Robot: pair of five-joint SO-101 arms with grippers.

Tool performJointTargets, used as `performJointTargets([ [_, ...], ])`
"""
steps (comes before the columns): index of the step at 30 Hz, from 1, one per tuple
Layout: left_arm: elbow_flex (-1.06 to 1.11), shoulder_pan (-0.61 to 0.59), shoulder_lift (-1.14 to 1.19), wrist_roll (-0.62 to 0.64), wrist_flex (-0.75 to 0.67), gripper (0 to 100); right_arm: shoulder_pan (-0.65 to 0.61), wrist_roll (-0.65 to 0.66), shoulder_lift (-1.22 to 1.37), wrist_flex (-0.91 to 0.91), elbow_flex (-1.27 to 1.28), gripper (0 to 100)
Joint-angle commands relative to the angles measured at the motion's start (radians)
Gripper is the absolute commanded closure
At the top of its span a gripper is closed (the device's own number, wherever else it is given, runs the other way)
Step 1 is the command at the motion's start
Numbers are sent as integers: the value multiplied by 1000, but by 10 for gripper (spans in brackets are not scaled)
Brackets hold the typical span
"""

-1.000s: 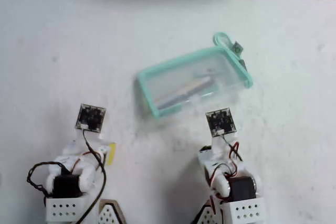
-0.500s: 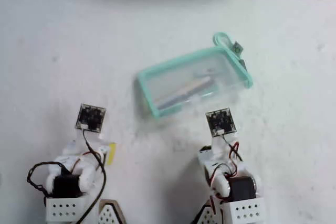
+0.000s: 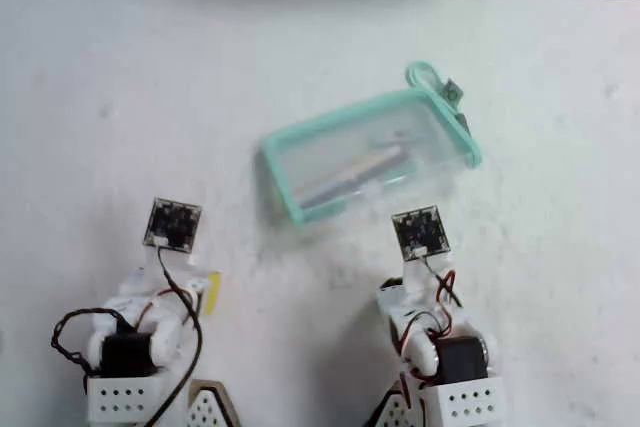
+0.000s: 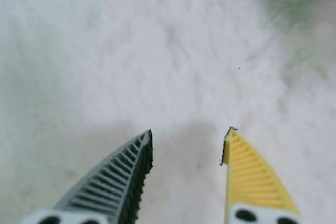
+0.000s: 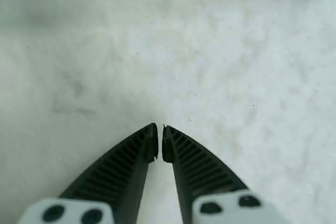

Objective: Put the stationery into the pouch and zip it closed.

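Nothing moved. I see left jaws apart, empty; right jaws closed, empty; clear, teal-edged rectangular pouch (image 3: 370,154) on white worktop (image 3: 100,97).

White left arm (image 3: 125,397) and right arm (image 3: 460,397), perforated bases, black motors, looping red and black cables, each tipped with a square black board (image 3: 173,224). On left gripper (image 4: 186,135), ribbed grey finger (image 4: 121,177) and yellow finger (image 4: 252,177); on right gripper (image 5: 160,132), two ribbed black ones, white mounts with dark screw holes.
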Motion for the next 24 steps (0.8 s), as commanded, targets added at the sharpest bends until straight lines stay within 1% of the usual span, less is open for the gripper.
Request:
performJointTargets([
  [1,-3,-2,-10,9,8,766,-7,12,-8,4,5,979],
  [24,-3,1,-10,8,8,766,-7,12,-8,4,5,979],
])
